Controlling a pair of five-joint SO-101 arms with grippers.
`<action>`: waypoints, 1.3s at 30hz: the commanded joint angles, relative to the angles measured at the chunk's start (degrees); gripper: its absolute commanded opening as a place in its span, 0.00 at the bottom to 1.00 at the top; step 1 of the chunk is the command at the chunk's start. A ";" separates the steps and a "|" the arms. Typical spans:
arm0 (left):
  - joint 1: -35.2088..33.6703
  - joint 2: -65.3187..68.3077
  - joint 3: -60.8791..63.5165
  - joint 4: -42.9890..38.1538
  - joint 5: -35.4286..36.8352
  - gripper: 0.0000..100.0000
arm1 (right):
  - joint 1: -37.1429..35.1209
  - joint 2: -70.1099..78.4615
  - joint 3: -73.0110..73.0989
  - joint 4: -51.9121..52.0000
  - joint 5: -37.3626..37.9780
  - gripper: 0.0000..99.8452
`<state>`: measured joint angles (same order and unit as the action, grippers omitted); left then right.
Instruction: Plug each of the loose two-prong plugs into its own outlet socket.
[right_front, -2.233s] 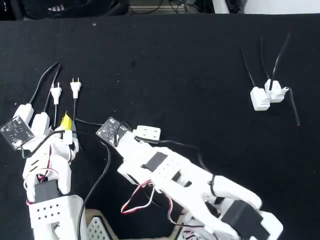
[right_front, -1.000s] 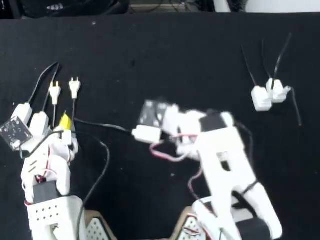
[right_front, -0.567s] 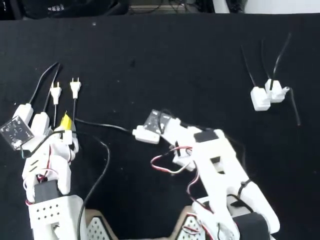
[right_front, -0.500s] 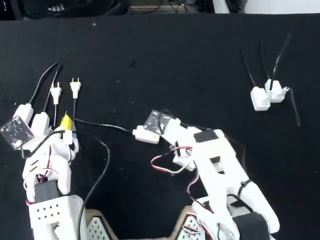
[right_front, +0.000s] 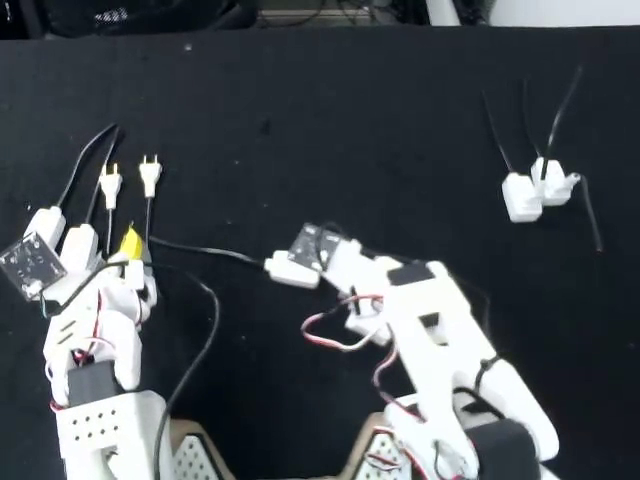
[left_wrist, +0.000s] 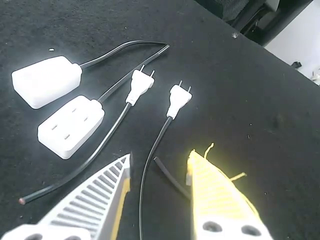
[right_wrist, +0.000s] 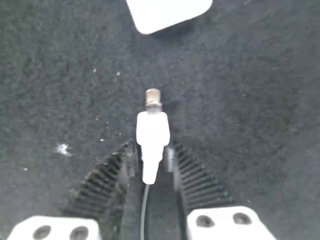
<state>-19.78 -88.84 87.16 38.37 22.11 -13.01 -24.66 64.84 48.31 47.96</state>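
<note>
My right gripper (right_wrist: 150, 150) is shut on a white two-prong plug (right_wrist: 152, 131). Its prongs point at a white outlet socket (right_wrist: 167, 12) a short gap ahead, apart from it. From above, that socket (right_front: 291, 270) lies mid-table at the right arm's tip (right_front: 322, 248). My left gripper (left_wrist: 160, 160) stands open with nothing held, above a black cable. Beyond it lie two loose white plugs (left_wrist: 139, 86) (left_wrist: 178, 99) and two white sockets (left_wrist: 46, 81) (left_wrist: 71, 125). In the high view those plugs (right_front: 108, 183) (right_front: 150, 175) lie at the far left.
At the far right two white sockets (right_front: 520, 196) (right_front: 551, 181) sit close together with black cables running off. A black cable (right_front: 205, 255) runs from the left arm's side to the middle socket. The black table is bare across its far middle.
The right arm swung from the left of the middle socket round to its right side, and the socket turned a little. Over the last half second it hardly shifted. The left arm stayed still.
</note>
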 joint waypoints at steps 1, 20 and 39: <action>-0.40 -0.53 -3.65 0.09 0.35 0.19 | 1.93 3.21 -0.92 -2.20 -0.18 0.12; -0.40 -0.53 -3.56 0.09 0.35 0.19 | -0.18 -0.13 -4.53 4.04 -5.27 0.16; -0.48 -0.53 -3.56 0.09 0.35 0.19 | 5.01 -0.13 -5.58 4.40 -2.90 0.12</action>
<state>-19.78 -88.84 87.16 38.37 22.11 -9.23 -22.90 61.41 52.09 44.35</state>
